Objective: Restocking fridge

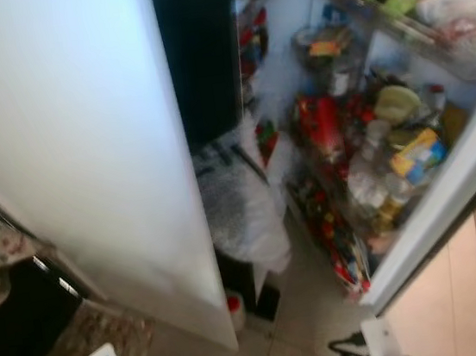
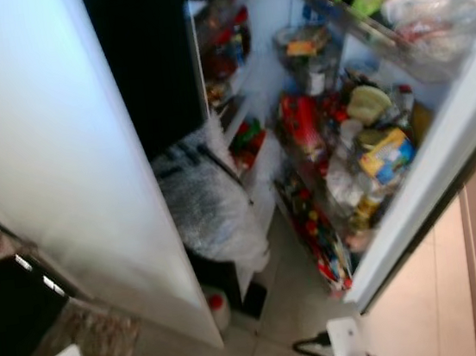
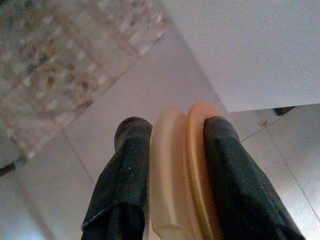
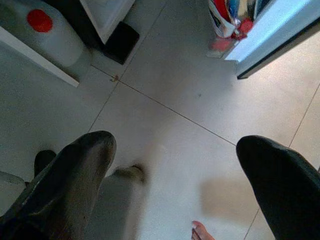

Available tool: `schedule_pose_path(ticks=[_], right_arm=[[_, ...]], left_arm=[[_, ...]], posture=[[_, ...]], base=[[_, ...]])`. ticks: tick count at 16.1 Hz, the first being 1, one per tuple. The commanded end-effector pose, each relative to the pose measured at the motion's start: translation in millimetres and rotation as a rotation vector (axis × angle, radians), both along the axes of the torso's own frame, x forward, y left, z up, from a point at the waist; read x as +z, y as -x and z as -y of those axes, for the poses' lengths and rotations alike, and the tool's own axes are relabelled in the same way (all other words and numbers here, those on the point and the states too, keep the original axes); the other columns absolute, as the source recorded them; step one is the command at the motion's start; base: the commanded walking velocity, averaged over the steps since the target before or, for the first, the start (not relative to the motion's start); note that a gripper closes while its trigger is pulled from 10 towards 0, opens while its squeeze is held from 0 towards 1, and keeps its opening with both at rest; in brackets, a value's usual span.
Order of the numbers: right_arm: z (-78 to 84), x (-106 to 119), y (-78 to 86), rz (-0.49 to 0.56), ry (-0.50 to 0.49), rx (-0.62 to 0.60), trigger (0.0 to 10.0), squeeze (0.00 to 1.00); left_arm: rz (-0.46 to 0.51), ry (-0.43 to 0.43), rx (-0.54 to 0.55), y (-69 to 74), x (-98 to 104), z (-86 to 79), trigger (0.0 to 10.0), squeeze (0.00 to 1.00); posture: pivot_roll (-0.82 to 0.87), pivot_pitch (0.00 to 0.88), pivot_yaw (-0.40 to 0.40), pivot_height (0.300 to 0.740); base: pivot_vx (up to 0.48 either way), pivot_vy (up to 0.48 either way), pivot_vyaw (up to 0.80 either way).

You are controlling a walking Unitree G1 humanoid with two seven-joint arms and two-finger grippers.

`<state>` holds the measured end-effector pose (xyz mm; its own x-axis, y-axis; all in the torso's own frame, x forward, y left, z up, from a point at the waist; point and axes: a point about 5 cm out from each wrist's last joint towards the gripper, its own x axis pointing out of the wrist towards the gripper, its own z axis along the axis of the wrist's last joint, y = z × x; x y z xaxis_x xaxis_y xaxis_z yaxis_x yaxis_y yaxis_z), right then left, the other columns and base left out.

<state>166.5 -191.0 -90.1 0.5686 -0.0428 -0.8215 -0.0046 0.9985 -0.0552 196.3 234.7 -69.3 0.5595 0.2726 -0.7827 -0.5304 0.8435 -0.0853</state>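
The fridge (image 1: 240,125) stands open before the robot, its door swung wide to the right. A plain white panel stands at the left beside the fridge; the open door (image 1: 432,198) shows its inner racks, crowded with bottles and packets — a red pouch (image 1: 323,124), a clear water bottle (image 1: 367,171) and a yellow-and-blue carton (image 1: 421,151) among them. At the edge of the opening, a bulky wrap of clear, bubbly plastic (image 1: 237,208) hangs on the outside of the fridge's black side. On the floor just beneath the fridge sits a pale jug with a red cap (image 4: 42,27).

Well below the fridge, near the lower edge of the head views, the left gripper (image 3: 172,175) is clenched on an orange-and-cream lidded container (image 3: 182,170), its two black fingers pressing the flat sides, over pale floor tiles (image 4: 170,135) and beside a patterned mat (image 3: 60,65). The right gripper (image 4: 175,170) hangs with its fingers spread wide apart, nothing between them, above the tiles in front of the fridge.
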Motion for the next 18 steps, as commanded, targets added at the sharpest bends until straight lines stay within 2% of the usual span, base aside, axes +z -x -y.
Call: schedule_pose_path(ticks=[1,6,8,11,15,18], right_arm=[[7.7,-1,5.9,-0.014,0.007,-0.030,10.0,0.00],[12.0,5,-6.9,0.042,0.011,-0.046,10.0,0.00],[12.9,13,-20.7,0.096,0.017,-0.028,10.0,0.00],[13.2,19,-31.3,0.134,0.023,-0.015,10.0,0.00],[11.8,23,-38.7,0.166,0.022,-0.028,10.0,0.00],[12.0,31,-51.2,0.237,0.033,-0.039,10.0,0.00]], left_arm=[[-0.006,0.000,-0.027,-1.6,0,4.5,10.0,0.00],[-0.014,-0.011,-0.042,-2.4,0,5.3,10.0,0.00],[-0.021,-0.016,-0.047,-1.4,-1,5.0,10.0,0.00],[-0.026,-0.017,-0.056,-0.7,-1,5.9,10.0,0.00],[-0.029,-0.017,-0.063,0.1,-2,7.0,10.0,0.00],[-0.033,-0.018,-0.061,1.0,-3,7.1,10.0,0.00]], posture=[[-0.12,0.033,0.014,0.740],[-0.12,0.039,0.014,0.740],[-0.13,0.043,0.013,0.740],[-0.12,0.043,0.012,0.740],[-0.12,0.044,0.011,0.740],[-0.12,0.044,0.012,0.740]], base=[[0.000,0.000,0.00],[0.000,0.000,0.00],[0.000,-0.309,0.00],[0.000,-0.340,0.69],[0.000,-0.304,0.00],[0.000,-0.085,0.00]])
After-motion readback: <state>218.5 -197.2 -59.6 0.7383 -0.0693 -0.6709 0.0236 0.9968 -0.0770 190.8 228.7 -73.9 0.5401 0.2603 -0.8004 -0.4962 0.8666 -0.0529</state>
